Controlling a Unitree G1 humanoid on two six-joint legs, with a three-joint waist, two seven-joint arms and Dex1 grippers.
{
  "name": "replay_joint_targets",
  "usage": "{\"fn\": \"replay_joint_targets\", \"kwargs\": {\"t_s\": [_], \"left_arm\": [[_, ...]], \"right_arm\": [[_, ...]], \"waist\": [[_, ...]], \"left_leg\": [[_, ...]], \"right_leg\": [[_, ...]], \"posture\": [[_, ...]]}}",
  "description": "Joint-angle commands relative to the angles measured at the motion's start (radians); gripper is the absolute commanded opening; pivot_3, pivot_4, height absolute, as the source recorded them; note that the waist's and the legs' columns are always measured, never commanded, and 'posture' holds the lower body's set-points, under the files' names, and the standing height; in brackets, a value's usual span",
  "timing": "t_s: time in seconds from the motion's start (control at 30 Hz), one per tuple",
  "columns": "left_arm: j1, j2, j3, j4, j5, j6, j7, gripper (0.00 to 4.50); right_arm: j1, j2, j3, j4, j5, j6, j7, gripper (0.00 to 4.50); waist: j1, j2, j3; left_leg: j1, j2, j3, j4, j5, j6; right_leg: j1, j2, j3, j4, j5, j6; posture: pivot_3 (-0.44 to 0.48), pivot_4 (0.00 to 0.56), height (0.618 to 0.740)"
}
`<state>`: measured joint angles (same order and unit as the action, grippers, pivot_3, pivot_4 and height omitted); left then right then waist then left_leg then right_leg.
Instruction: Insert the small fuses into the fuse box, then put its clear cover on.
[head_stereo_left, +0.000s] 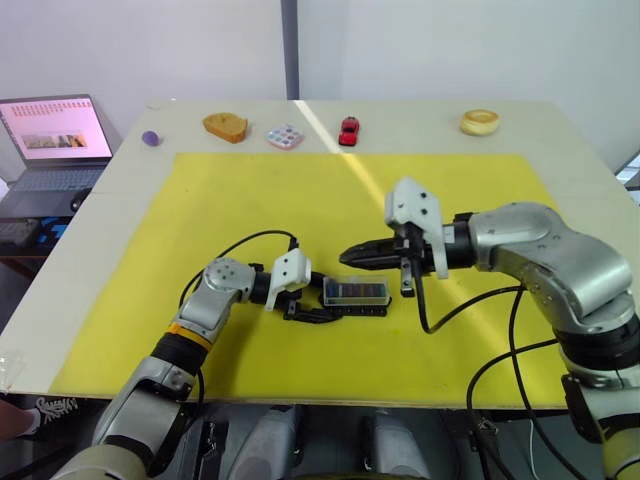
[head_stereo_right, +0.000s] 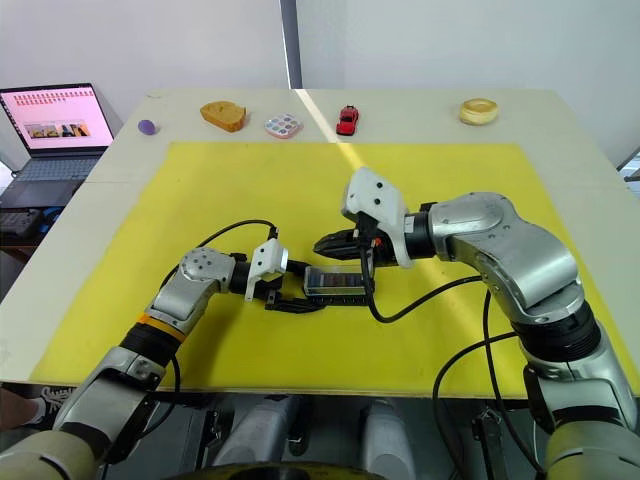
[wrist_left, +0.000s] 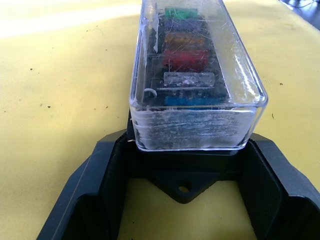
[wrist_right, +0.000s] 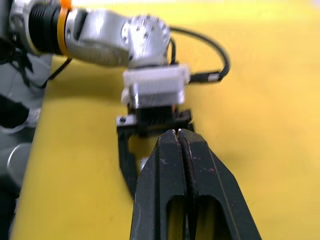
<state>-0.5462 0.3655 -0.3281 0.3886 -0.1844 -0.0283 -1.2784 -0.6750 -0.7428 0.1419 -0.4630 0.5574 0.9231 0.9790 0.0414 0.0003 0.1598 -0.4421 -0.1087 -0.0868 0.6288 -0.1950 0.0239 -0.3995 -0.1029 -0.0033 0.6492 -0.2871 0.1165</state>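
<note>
The black fuse box (head_stereo_left: 357, 297) lies on the yellow mat (head_stereo_left: 260, 200) near its front. The clear cover (wrist_left: 195, 75) sits on top of it. Through the cover I see several small fuses (wrist_left: 184, 57) standing in the slots, among them green, red and blue. My left gripper (head_stereo_left: 320, 305) reaches in from the left. Its fingers (wrist_left: 107, 170) press against both sides of the box's near end. My right gripper (head_stereo_left: 347, 258) hovers just above the box's left end, shut and empty; its fingertips (wrist_right: 177, 134) are pressed together.
Along the table's far edge stand a purple ball (head_stereo_left: 150, 138), a tan block (head_stereo_left: 225, 126), a dotted disc (head_stereo_left: 285, 136), a red toy car (head_stereo_left: 348, 130) and a pale ring (head_stereo_left: 479, 121). A laptop (head_stereo_left: 55, 135) sits off the table's left. Black cables trail from both wrists.
</note>
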Motion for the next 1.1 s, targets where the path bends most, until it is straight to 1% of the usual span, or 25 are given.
{"fn": "replay_joint_targets", "kwargs": {"t_s": [0.03,0.13,0.23,0.27,0.33,0.37,0.4,0.47,0.5,0.63,0.77,0.83,0.9,0.97,1.07,1.1], "left_arm": [[0.02,0.004,-0.024,0.042,0.054,0.027,0.023,2.53],[0.02,0.005,-0.025,0.04,0.054,0.029,0.024,2.53],[0.023,0.005,-0.027,0.028,0.056,0.033,0.029,2.53],[0.025,0.007,-0.027,0.022,0.055,0.036,0.029,2.53],[0.028,0.011,-0.025,0.014,0.055,0.041,0.032,2.53],[0.031,0.014,-0.024,0.008,0.055,0.043,0.032,2.53],[0.035,0.017,-0.023,0.003,0.055,0.047,0.03,2.53],[0.044,0.024,-0.019,-0.008,0.055,0.053,0.03,2.53],[0.051,0.029,-0.017,-0.014,0.055,0.053,0.03,2.53],[0.066,0.034,-0.013,-0.03,0.053,0.064,0.038,2.53],[0.065,0.038,-0.016,-0.033,0.057,0.084,0.039,2.53],[0.061,0.04,-0.015,-0.026,0.064,0.072,0.047,3.61],[0.059,0.043,-0.014,-0.027,0.06,0.077,0.045,4.46],[0.06,0.052,-0.012,-0.043,0.054,0.09,0.039,4.46],[0.08,0.108,0.009,-0.126,0.032,0.124,0.014,4.46],[0.092,0.146,0.022,-0.168,0.025,0.138,0.001,4.49]], "right_arm": [[-0.002,0.029,-0.061,0.003,0.05,-0.011,-0.014,0.07],[0.035,0.028,-0.048,0.025,0.044,-0.03,-0.008,0.07],[0.161,-0.057,0.096,0.087,-0.082,-0.089,0.029,0.07],[0.195,-0.086,0.182,0.131,-0.153,-0.111,0.035,0.07],[0.23,-0.124,0.289,0.188,-0.26,-0.173,0.05,0.07],[0.239,-0.139,0.32,0.21,-0.309,-0.213,0.055,0.07],[0.24,-0.142,0.323,0.222,-0.326,-0.231,0.054,0.07],[0.228,-0.125,0.276,0.222,-0.286,-0.217,0.058,0.07],[0.215,-0.113,0.25,0.218,-0.266,-0.207,0.054,0.07],[0.185,-0.069,0.16,0.182,-0.203,-0.189,0.038,0.07],[0.148,-0.013,0.048,0.13,-0.105,-0.138,0.024,0.07],[0.125,-0.026,0.015,0.098,-0.085,-0.109,0.024,0.0],[0.115,-0.05,0.001,0.075,-0.089,-0.111,0.027,0.0],[0.114,-0.074,-0.013,0.065,-0.096,-0.117,0.03,0.0],[0.129,-0.171,-0.036,0.037,-0.114,-0.151,0.082,0.0],[0.136,-0.206,-0.042,0.038,-0.126,-0.168,0.097,0.26]], "waist": [[-0.001,0.0,0.0],[0.0,0.0,0.0],[0.002,0.0,0.0],[0.0,0.0,0.0],[-0.006,0.006,-0.005],[-0.007,0.008,-0.012],[-0.005,0.007,-0.015],[-0.005,-0.001,-0.021],[-0.006,-0.003,-0.023],[-0.01,-0.005,-0.025],[-0.007,-0.005,-0.025],[-0.005,-0.004,-0.024],[-0.004,-0.003,-0.023],[-0.004,-0.003,-0.023],[-0.005,-0.004,-0.021],[-0.012,-0.004,-0.021]], "left_leg": [[0.0,0.0,0.0,0.0,0.0,0.0],[0.0,0.0,0.0,0.0,0.0,0.0],[0.0,0.0,0.0,0.0,0.0,0.0],[0.0,0.0,0.0,0.0,0.0,0.0],[0.001,0.0,0.001,0.0,0.0,0.001],[0.002,0.0,0.001,-0.001,0.0,0.001],[0.006,0.0,0.001,-0.002,-0.001,0.001],[0.017,0.001,0.001,-0.008,-0.001,0.0],[0.018,0.002,0.0,-0.009,-0.001,0.0],[0.018,0.002,0.0,-0.014,-0.001,0.0],[0.016,0.002,0.0,-0.016,-0.001,0.001],[0.015,0.002,0.0,-0.016,-0.001,0.001],[0.014,0.001,0.001,-0.015,-0.001,0.001],[0.014,0.001,0.001,-0.016,-0.001,0.0],[0.013,0.002,0.001,-0.016,-0.001,0.0],[0.012,0.002,0.001,-0.016,-0.001,0.0]], "right_leg": [[0.0,0.0,0.0,0.0,0.0,0.0],[0.0,0.0,0.0,0.0,0.0,0.0],[0.001,0.0,0.0,-0.001,0.0,0.0],[0.001,0.0,0.0,-0.001,0.0,0.0],[0.001,0.0,0.001,-0.001,0.0,0.0],[0.002,0.0,0.001,-0.002,0.0,0.0],[0.006,0.0,0.0,-0.003,-0.001,0.0],[0.016,0.0,0.0,-0.006,-0.004,-0.002],[0.018,0.0,0.0,-0.006,-0.005,-0.002],[0.018,0.0,0.0,-0.015,-0.005,-0.002],[0.014,0.0,0.0,-0.015,-0.004,-0.002],[0.013,0.0,0.001,-0.015,-0.004,-0.003],[0.013,0.0,0.001,-0.015,-0.004,-0.003],[0.012,0.0,0.001,-0.015,-0.004,-0.003],[0.012,0.0,0.001,-0.015,-0.004,-0.003],[0.01,0.0,0.001,-0.015,-0.004,-0.003]], "posture": [[0.0,0.15,0.74],[0.0,0.15,0.74],[0.0,0.15,0.74],[0.0,0.15,0.74],[0.0,0.15,0.74],[0.0,0.15,0.74],[0.0,0.15,0.74],[0.0,0.15,0.74],[0.0,0.15,0.74],[0.0,0.15,0.74],[0.0,0.15,0.74],[0.0,0.15,0.74],[0.0,0.15,0.74],[0.0,0.15,0.74],[0.0,0.15,0.74],[0.0,0.15,0.74]]}}
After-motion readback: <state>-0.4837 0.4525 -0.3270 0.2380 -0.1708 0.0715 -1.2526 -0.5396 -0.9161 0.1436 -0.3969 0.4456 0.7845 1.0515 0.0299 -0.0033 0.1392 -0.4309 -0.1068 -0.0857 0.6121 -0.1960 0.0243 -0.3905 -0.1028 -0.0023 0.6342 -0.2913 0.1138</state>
